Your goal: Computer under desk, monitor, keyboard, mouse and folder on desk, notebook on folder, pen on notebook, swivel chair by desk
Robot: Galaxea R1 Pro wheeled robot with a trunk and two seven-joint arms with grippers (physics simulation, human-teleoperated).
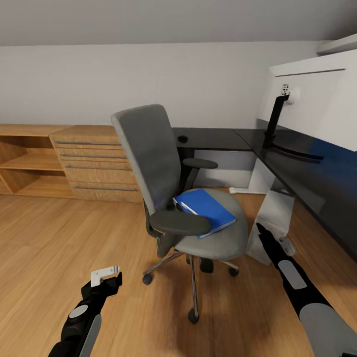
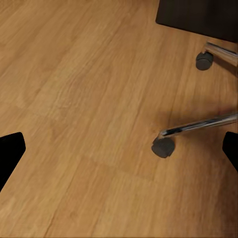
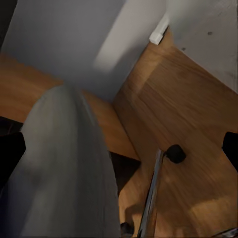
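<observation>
The grey swivel chair (image 1: 148, 153) stands mid-floor, its back turned to the left, with the blue folder (image 1: 206, 210) flat on its seat. The black desk (image 1: 297, 173) runs along the right wall, and the monitor (image 1: 317, 104) stands on it, showing its pale back. The grey computer (image 1: 274, 220) sits under the desk. A small dark object (image 1: 182, 138), perhaps the mouse, lies on the desk's far part. My left gripper (image 1: 105, 274) is open, low over the floor, left of the chair. My right gripper (image 1: 260, 229) is open beside the seat's right edge (image 3: 64, 163). Keyboard, notebook and pen are out of view.
A light wooden dresser (image 1: 96, 163) and open shelves (image 1: 25, 158) line the back wall at the left. The chair's chrome legs and castors (image 2: 162, 147) spread over the plank floor near my left gripper. Another castor (image 3: 175, 153) lies below my right gripper.
</observation>
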